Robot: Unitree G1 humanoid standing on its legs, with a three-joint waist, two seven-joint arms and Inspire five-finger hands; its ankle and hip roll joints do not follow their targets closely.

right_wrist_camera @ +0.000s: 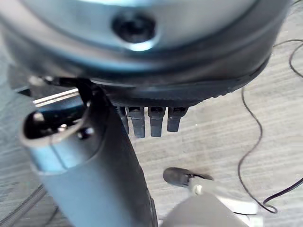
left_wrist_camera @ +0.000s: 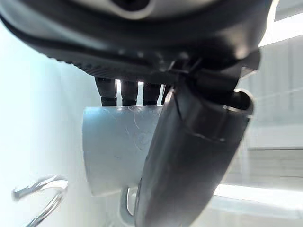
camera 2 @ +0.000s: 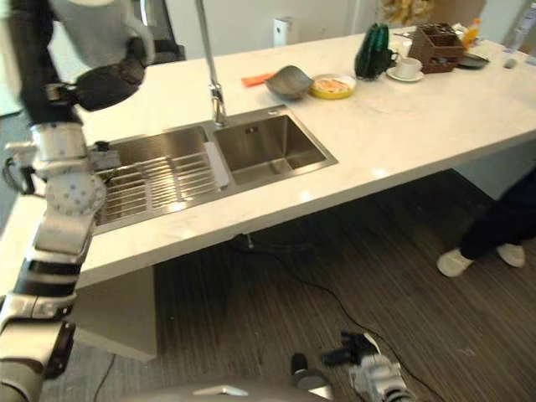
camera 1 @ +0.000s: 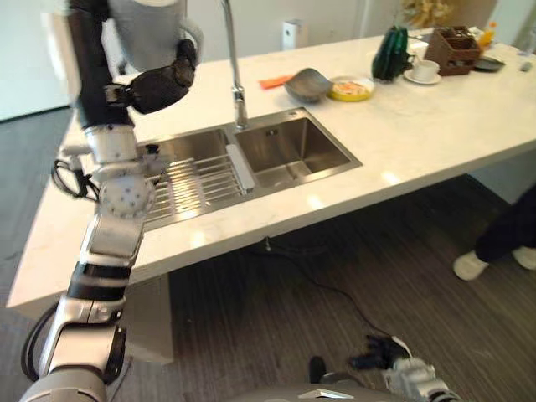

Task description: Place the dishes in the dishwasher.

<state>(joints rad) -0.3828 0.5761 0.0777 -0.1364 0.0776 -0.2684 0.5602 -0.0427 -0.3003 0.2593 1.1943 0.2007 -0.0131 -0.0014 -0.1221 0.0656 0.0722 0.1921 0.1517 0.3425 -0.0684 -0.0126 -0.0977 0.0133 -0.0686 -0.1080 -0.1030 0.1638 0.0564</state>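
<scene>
White mug point(left_wrist_camera: 118, 146) in the left wrist view: glossy, glazed like ceramic, faint scuffs. Left hand point(camera 1: 163, 84), upper left: matt dark plastic. Double sink point(camera 1: 293, 151), centre: brushed steel, dull sheen; ribbed metal rack point(camera 1: 197, 180) in its left basin. Tall faucet point(camera 1: 234, 75): polished chrome. Countertop point(camera 1: 419, 126): smooth pale stone look, glossy highlights. Grey bowl point(camera 1: 307, 84): matt. Floor point(camera 1: 335, 276): dark woodgrain planks, low sheen. Caddy point(camera 1: 452, 50), upper right: brown wood.
</scene>
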